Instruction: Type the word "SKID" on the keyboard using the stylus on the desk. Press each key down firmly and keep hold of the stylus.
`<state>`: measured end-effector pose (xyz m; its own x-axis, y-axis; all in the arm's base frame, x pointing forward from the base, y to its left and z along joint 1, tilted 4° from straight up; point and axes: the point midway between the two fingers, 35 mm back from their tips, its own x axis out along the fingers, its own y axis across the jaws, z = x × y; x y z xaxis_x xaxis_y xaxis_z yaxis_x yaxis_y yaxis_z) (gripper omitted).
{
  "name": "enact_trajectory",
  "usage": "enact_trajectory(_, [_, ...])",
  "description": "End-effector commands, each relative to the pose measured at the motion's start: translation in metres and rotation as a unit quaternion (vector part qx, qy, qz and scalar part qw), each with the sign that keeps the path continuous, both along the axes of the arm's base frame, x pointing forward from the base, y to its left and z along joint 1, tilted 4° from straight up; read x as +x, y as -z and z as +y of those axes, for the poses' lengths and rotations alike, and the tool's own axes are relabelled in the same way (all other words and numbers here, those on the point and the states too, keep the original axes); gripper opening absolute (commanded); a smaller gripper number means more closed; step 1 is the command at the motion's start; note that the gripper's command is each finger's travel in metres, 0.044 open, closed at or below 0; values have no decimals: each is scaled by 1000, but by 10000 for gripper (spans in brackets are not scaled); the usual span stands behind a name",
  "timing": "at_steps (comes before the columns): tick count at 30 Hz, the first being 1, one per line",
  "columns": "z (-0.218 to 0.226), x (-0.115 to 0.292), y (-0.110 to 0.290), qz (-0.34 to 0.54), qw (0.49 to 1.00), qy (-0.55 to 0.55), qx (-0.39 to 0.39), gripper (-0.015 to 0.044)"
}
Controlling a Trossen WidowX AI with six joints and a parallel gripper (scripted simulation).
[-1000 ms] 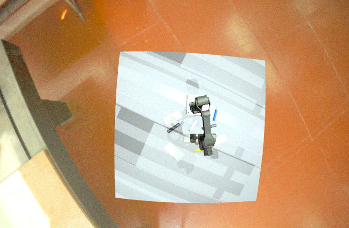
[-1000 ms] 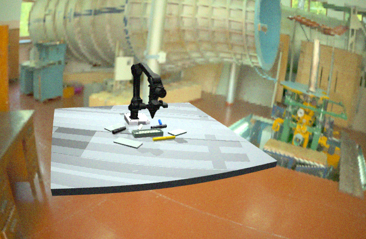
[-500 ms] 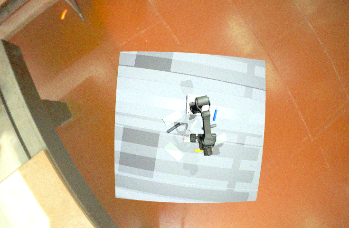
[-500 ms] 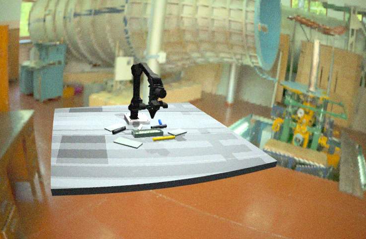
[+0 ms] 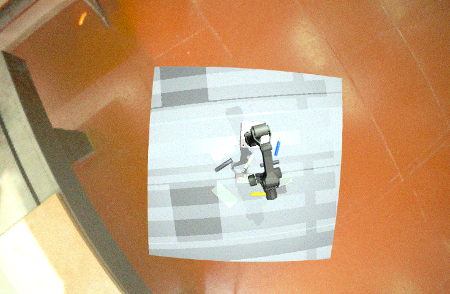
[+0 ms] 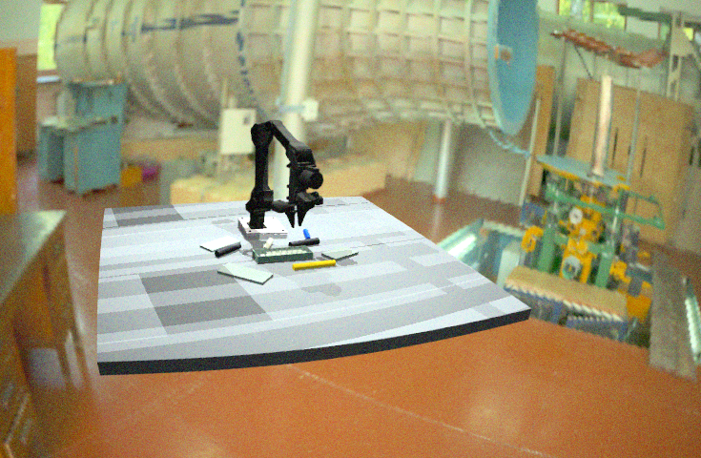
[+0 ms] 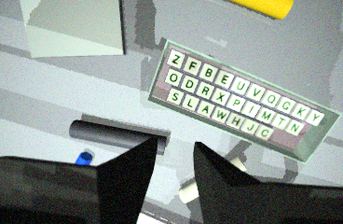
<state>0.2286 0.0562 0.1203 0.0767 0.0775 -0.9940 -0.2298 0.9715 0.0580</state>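
The small keyboard [image 7: 244,100] [image 6: 282,254] [image 5: 242,179] lies on the desk with white lettered keys, ahead of my gripper in the wrist view. My gripper [image 7: 175,146] [image 6: 296,218] hangs above the desk with its fingers a little apart and nothing between them. A dark grey cylinder [image 7: 116,133] [image 6: 303,242] lies just below and left of the fingertips. Beside it lies a blue pen [image 7: 84,158] [image 6: 306,233] [image 5: 277,146]. A yellow pen [image 7: 265,6] [image 6: 314,263] [image 5: 258,193] lies beyond the keyboard. A short white stick [image 7: 190,192] [image 6: 267,243] [image 5: 248,161] lies near the fingers. I cannot tell which one is the stylus.
Another dark cylinder [image 6: 227,248] [image 5: 223,165] lies to the left. Pale flat cards lie around: one [image 7: 76,28] [image 6: 245,272] [image 5: 225,195] near the keyboard, one [image 6: 339,253] to the right, one [image 6: 218,242] [image 5: 222,151] at the left. The arm's base [image 6: 261,226] stands behind.
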Motion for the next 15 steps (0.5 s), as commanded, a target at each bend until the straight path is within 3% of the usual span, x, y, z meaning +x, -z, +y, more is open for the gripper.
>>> enact_trajectory(1, [28,-20,12,16,977,-211,17,150])
enact_trajectory(6, [64,-52,23,14,861,-506,55,150])
enact_trajectory(11, [93,-89,32,-6,660,-744,103,150])
enact_trajectory(15, [104,-112,36,-24,524,-841,132,150])
